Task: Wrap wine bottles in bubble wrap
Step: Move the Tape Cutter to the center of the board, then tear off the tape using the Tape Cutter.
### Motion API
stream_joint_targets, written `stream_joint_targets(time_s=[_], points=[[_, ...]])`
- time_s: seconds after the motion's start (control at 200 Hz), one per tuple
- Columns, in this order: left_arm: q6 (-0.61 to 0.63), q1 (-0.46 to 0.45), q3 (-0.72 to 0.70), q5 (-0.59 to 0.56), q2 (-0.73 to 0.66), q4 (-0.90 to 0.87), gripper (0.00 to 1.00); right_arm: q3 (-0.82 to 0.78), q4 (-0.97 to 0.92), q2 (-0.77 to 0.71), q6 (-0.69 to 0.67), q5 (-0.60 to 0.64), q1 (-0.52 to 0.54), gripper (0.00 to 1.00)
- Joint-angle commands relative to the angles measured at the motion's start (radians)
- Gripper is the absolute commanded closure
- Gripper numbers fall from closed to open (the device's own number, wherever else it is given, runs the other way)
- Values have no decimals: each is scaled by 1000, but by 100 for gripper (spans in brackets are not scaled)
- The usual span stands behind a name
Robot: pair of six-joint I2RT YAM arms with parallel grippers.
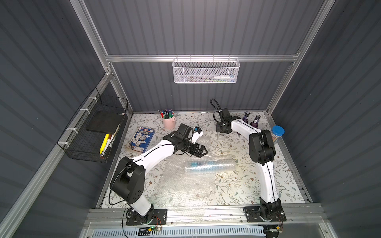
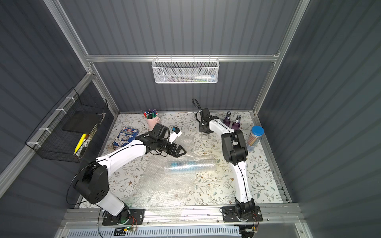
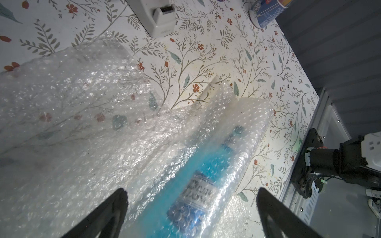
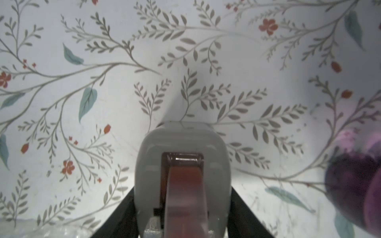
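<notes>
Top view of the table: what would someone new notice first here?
A blue bottle lying rolled in bubble wrap at mid-table draws the eye, with the left tool open just beyond it. Toward the far right, the right tool straddles a grey tape dispenser, near two purple bottles standing upright.

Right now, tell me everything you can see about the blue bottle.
The blue bottle lies on its side in the middle of the floral table, rolled inside clear bubble wrap that blurs it. Its body is bright blue with a white, dark-printed label. The slim neck ends in a darker tip, pointing towards the right arm's side. The open left gripper hovers by it, not gripping.
</notes>
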Motion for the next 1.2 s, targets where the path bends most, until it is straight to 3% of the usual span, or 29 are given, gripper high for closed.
stream_joint_targets(time_s=[0.0, 0.25, 0.505, 0.665, 0.78, 0.961, 1.196], points=[[21, 4, 27, 14, 16, -15, 1, -92, -57, -57, 48, -4, 38, 54], [-75, 4, 24, 14, 41, 62, 1, -178, -45, -115, 85, -29, 74, 49], [-215, 4, 36, 63, 96, 194, 2, -181, -45, -215, 79, -63, 76, 29], [-264, 4, 96, 80, 172, 238, 6, -212, -63, -333, 40, -82, 50, 25], [-288, 4, 137, 98, 226, 273, 8, -317, -27, -437, 11, -137, 22, 26], [-368, 3, 235, 160, 353, 340, 17, -497, 82, -536, -3, -257, -51, 39], [-482, 4, 356, 216, 519, 399, 29, -583, 202, -506, 18, -385, -114, 53]])
